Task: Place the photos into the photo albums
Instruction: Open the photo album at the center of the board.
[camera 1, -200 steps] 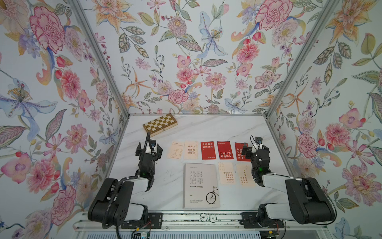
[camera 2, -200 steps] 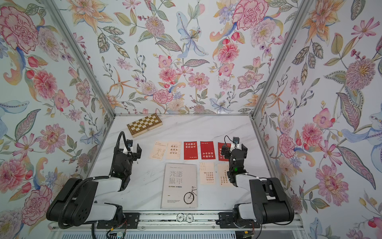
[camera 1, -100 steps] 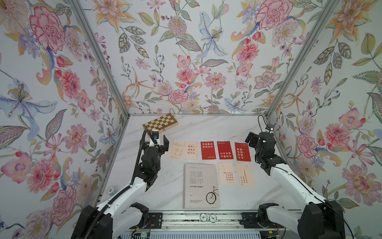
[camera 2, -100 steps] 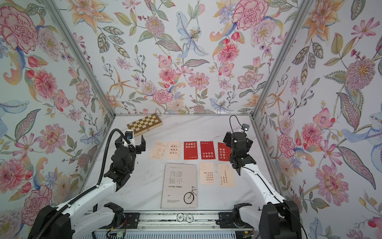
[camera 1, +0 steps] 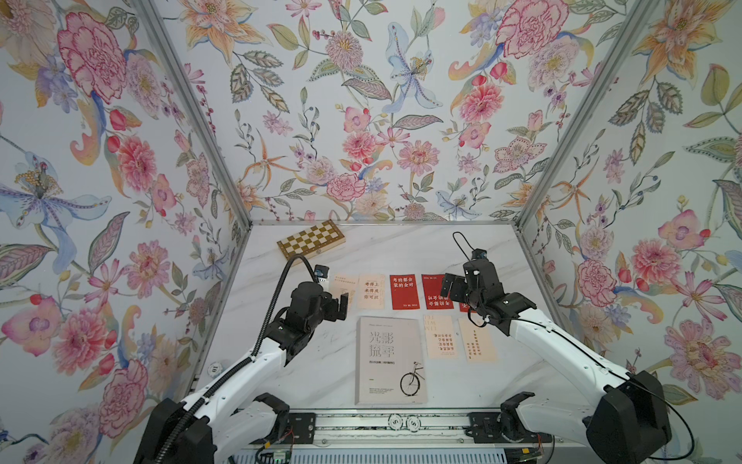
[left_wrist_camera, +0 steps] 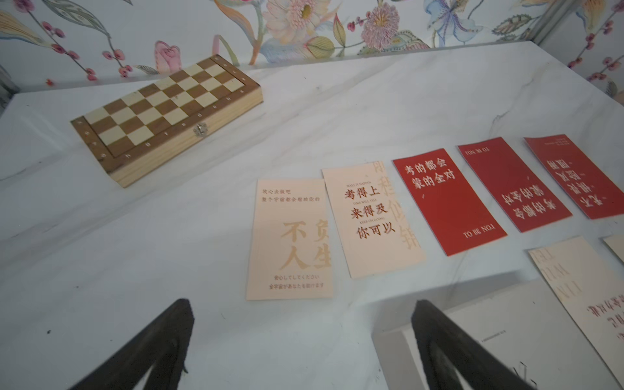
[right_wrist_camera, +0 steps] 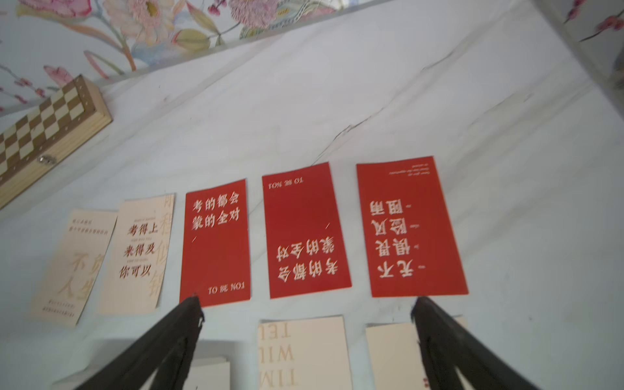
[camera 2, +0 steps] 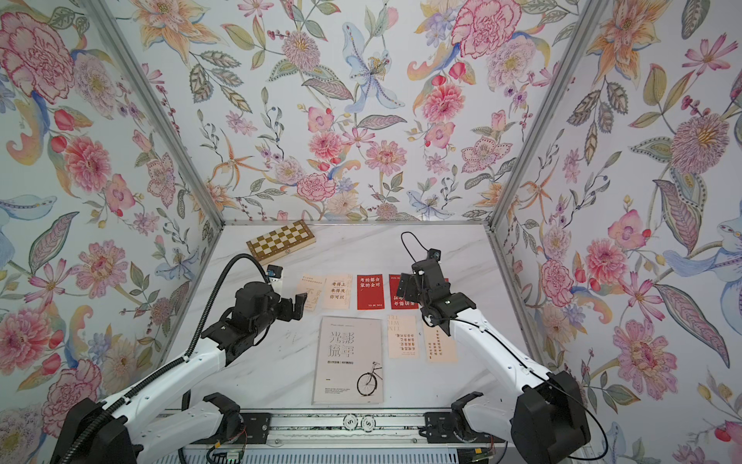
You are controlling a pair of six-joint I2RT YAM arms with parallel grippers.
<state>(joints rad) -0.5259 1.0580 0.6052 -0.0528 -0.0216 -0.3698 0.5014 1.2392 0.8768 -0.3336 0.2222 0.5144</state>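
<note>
Wide open and empty, the left claw [left_wrist_camera: 301,305] hovers beside the cream cards [left_wrist_camera: 290,239] and the right claw [right_wrist_camera: 305,302] above the red cards [right_wrist_camera: 304,233]; the closed album [camera 1: 390,359] lies between the arms.

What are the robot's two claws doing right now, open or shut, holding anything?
Left gripper: open, holding nothing.
Right gripper: open, holding nothing.

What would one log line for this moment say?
photo album: closed, flat on table | photos: seven loose on table | left gripper: open, empty | right gripper: open, empty
</note>
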